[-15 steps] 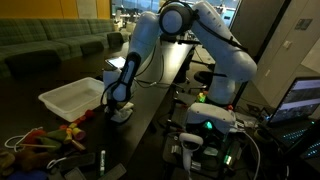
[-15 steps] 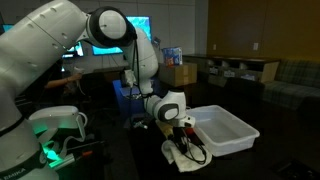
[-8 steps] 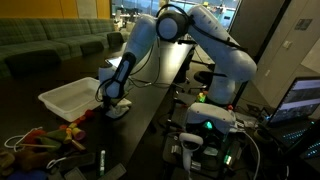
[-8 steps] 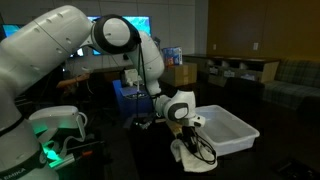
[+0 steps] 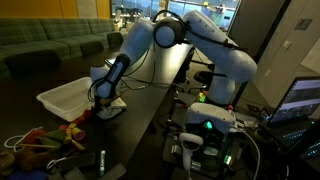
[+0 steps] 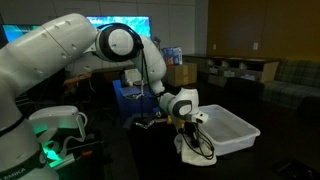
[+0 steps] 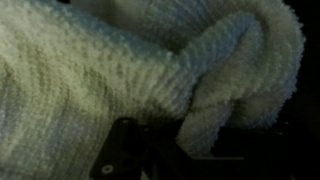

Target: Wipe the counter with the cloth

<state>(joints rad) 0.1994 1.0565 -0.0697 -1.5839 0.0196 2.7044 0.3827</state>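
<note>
Gripper (image 5: 103, 99) clamped fully closed on the cloth (image 5: 112, 108), which is down on the counter (image 5: 145, 125) left of centre in an exterior view, just beside the tub (image 5: 62, 98). Wrist view: cream knit fills the frame, dark gripper parts at the bottom edge. Reads as mid-wipe: grab done, contact made. Can't tell how much is covered (dark glossy top shows no streaks). Left, by my guess: more strokes over the rest of the counter, then let go

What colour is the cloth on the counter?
The cloth is off-white to cream, seen best in the wrist view.
</note>
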